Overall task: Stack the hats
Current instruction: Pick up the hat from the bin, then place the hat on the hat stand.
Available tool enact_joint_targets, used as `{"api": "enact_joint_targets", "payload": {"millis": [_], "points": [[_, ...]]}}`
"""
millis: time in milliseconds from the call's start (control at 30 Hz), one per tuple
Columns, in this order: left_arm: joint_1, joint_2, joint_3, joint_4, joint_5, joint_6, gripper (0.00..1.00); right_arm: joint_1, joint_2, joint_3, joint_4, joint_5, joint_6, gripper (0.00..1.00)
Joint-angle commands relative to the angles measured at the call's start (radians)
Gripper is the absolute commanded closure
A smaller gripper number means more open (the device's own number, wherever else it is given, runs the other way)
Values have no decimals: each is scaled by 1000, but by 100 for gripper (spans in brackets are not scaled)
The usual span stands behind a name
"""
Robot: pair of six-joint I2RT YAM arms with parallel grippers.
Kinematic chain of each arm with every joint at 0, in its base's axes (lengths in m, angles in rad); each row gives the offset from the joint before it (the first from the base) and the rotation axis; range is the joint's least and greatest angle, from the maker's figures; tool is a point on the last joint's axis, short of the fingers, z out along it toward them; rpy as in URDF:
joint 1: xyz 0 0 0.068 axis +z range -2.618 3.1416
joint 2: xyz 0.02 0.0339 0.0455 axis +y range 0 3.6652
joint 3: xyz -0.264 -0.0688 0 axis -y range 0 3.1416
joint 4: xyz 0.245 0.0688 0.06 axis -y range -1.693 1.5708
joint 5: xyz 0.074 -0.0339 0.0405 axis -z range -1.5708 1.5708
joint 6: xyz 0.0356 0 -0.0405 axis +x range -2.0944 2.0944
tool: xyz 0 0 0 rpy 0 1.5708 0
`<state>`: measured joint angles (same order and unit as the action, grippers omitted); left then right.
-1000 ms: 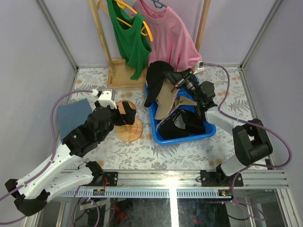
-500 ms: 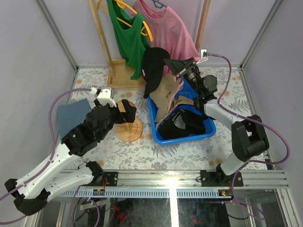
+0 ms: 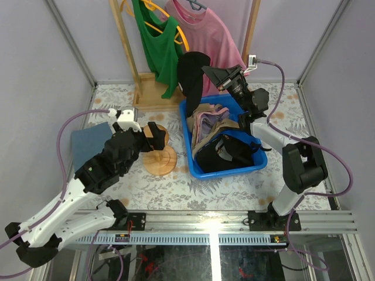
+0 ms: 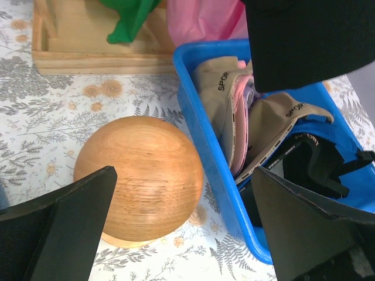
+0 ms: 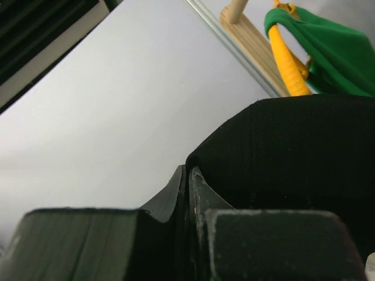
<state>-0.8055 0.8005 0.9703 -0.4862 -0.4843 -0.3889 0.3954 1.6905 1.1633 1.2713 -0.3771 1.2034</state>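
Right gripper (image 5: 187, 175): you see its two dark fingers (image 5: 88, 240) rising from the bottom edge, tips pressed together with only a thin seam between them
Black hat (image 5: 293, 158): its cloth starts right at that seam, pinched by the tips, and fills the right half of your view; you cannot tell brim from crown here
Green top (image 5: 334, 41): upper right corner, just above the hat's edge
Yellow hanger (image 5: 288, 61): runs down out of the green cloth and passes behind the hat
Wooden rail (image 5: 243, 26): slants across the top, left of the hanger
Wall (image 5: 117, 117): plain pale panel behind everything on your left
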Motion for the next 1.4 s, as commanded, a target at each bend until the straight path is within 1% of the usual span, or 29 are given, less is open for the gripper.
{"api": "enact_joint_targets", "payload": {"millis": [0,267,533,667,767,933,1000,1233,1367], "points": [[-2,-56,26,44,-113,-24,1,16,9,57,176,-47,112,100],[-3,-177,20,-23,-238,-121,0,141,-13,35,223,-63,167,100],[-4,-259,13,-114,-381,-209,0,317,12,62,255,-34,195,100],[-4,-313,15,-150,-467,-256,0,407,57,87,266,-8,191,100],[-4,-352,14,-157,-523,-280,0,461,125,123,290,7,204,100],[-3,-367,18,-167,-572,-281,0,520,213,170,333,35,230,100],[-3,-359,17,-164,-575,-272,0,526,217,141,345,46,219,100],[-4,-303,-37,-104,-540,-228,0,514,169,-58,419,101,185,100],[-3,-275,-69,-73,-520,-216,0,500,141,-156,428,120,173,100]]}}
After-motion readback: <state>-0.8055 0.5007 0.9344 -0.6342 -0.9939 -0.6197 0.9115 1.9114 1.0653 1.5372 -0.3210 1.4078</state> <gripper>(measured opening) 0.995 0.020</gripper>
